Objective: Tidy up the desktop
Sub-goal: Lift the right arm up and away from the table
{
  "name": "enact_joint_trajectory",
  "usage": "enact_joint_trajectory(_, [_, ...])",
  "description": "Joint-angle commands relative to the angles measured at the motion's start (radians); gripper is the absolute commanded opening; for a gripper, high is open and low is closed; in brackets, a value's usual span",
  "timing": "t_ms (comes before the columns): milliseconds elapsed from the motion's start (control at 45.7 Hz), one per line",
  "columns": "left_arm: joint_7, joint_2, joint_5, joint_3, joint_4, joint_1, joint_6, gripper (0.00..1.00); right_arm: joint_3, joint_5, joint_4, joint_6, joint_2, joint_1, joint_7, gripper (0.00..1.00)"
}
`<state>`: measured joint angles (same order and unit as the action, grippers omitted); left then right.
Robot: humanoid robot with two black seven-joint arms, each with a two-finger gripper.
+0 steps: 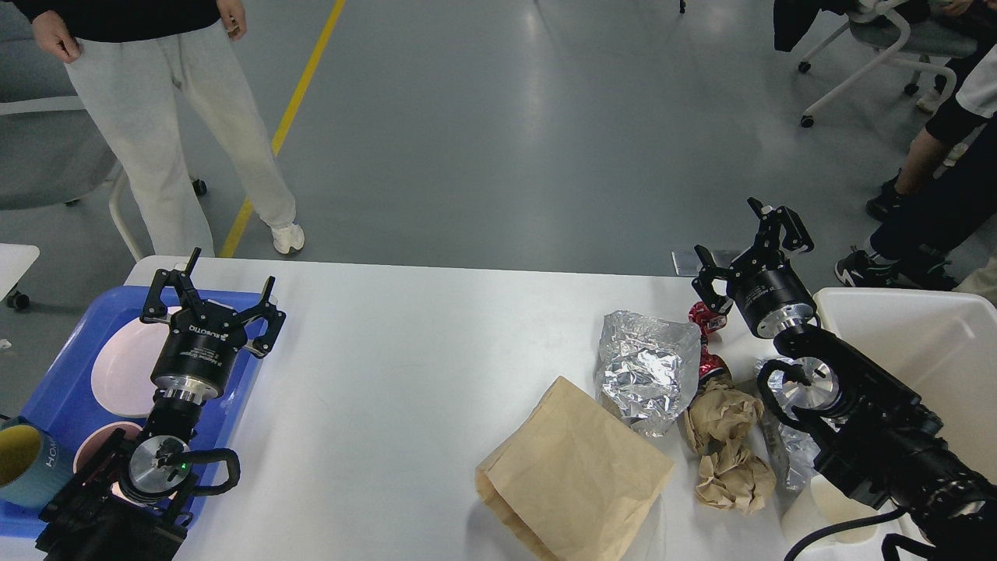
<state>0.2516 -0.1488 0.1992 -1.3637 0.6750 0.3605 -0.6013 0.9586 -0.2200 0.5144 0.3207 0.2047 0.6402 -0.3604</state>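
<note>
Left gripper (pixel 212 300) is up over the blue tray (pixel 54 374) at the near-left end of the counter (pixel 405 358), its fingers (pixel 167 284) spread wide with nothing between them. Right under and behind those fingers sits a pale pink plate (pixel 125 366) in the tray, and nearer the arm's base a pink bowl (pixel 97 456) and a teal mug (pixel 23 463) at the tray's near corner.

Over on the other side, the right gripper (pixel 748 249) hangs above the counter's far right edge, fingers (pixel 783 222) splayed apart and holding nothing. Just below and to the left of those fingers, a crushed red can (pixel 707 343) lies on the white surface, partly tucked behind a crumpled sheet of silver foil (pixel 646 370). The foil sits left of the right fingers and closer in. Nearer still, a flat brown paper bag (pixel 576 467) rests on the counter, touching the foil's lower edge. Two wads of crumpled brown paper (pixel 724 444) lie beside the bag, directly below the right fingers and up against the forearm; a second bit of foil (pixel 787 452) peeks out from under that arm.

To the right of the right fingers, the cream-white bin (pixel 919 343) stands at the counter's end. The counter's wide middle stretch lies between the two sets of fingers, well apart from both.
</note>
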Motion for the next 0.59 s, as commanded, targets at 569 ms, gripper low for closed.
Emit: enact_joint_trajectory(569, [0.000,0.000,0.000,0.000,0.000,0.000,0.000,0.97,-1.786,-0.001,0.211,0.095,0.280,0.807,0.006,1.00])
